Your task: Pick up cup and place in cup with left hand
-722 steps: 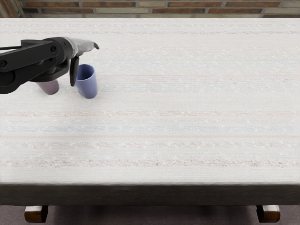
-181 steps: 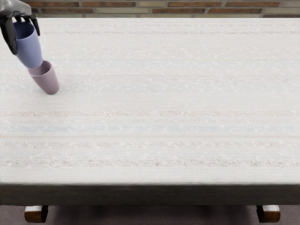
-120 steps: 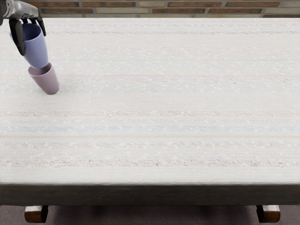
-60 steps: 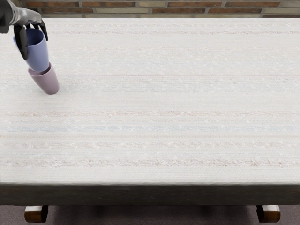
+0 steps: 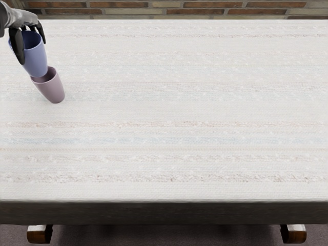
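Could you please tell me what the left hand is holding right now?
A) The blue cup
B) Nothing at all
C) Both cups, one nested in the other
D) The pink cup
A: the left hand has its fingers around the blue cup, while the pink cup stands on the table.

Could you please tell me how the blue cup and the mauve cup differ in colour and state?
The left robot hand grips the blue cup, whereas the mauve cup stands on the table. The blue cup is violet-blue, the mauve cup a dusty pink-purple. Both are tapered, with open mouths facing up.
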